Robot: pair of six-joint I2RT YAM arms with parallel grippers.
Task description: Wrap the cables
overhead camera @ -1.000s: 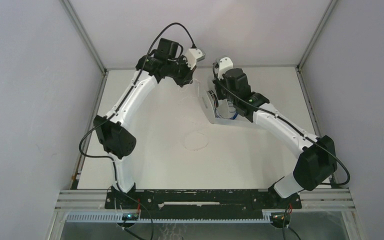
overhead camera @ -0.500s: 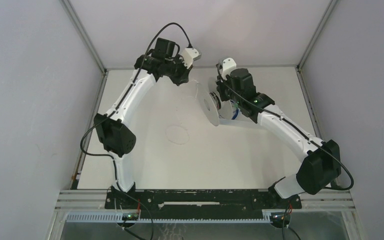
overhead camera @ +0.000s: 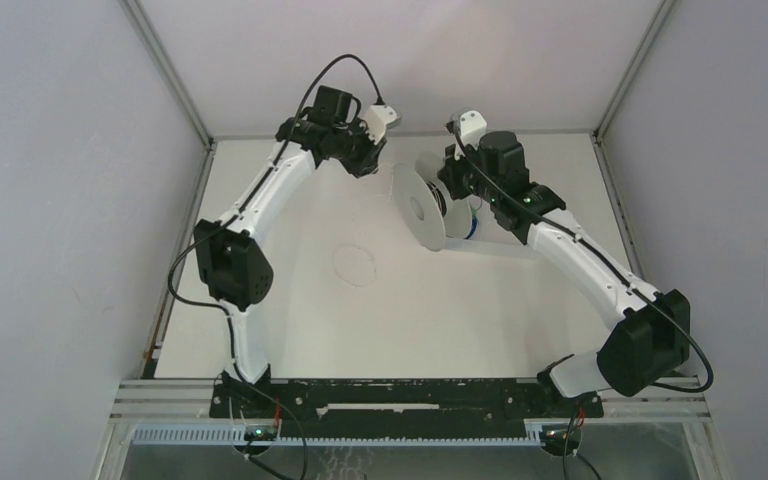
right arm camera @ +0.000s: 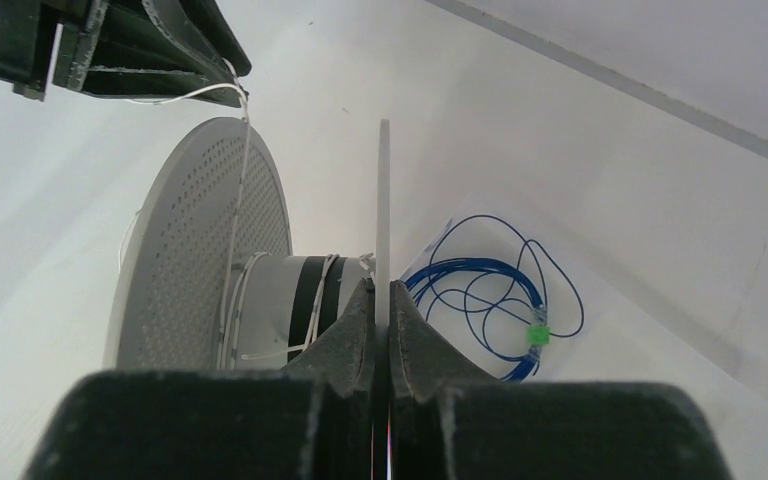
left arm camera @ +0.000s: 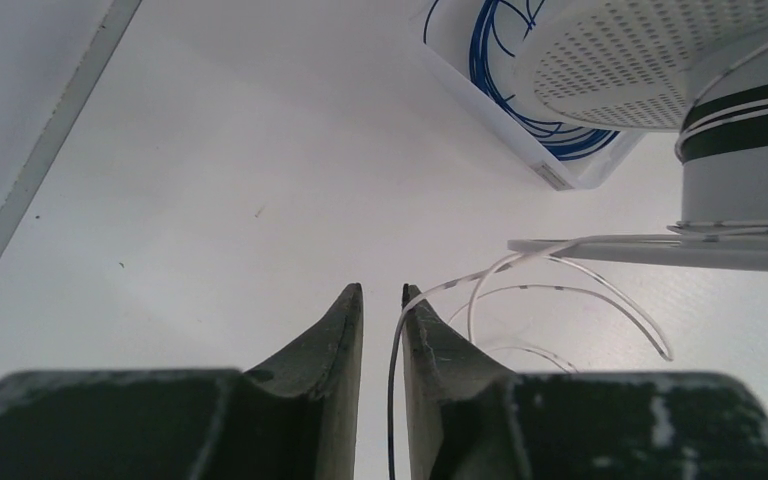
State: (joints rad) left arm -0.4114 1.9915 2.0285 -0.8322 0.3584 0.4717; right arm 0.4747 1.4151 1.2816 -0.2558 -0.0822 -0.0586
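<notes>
Toward 1 o'clock of the white tabletop (overhead camera: 290,320) centre, top view: white plastic spool (overhead camera: 420,205) w/ perforated round flanges, stood on edge. R gripper (right arm camera: 381,292) clamps the thin flange rim, jaws closed on it. L gripper (left arm camera: 382,292) at spool's 10 o'clock; dark fingers (left arm camera: 338,335) narrowly apart, not pinching. Thin pale-grey cable (left arm camera: 560,289) runs through that gap beside one finger, then arcs in loose loops to the flange edge; a few turns lie on the black-banded hub (right arm camera: 295,300). Faint loop (overhead camera: 353,263) of the strand lies on the tabletop at approx. 9 o'clock of centre, well apart from both grippers. White shallow tray (right arm camera: 640,350) w/ coiled blue wire (right arm camera: 480,285) sits at spool's 4 o'clock, just beside it.
</notes>
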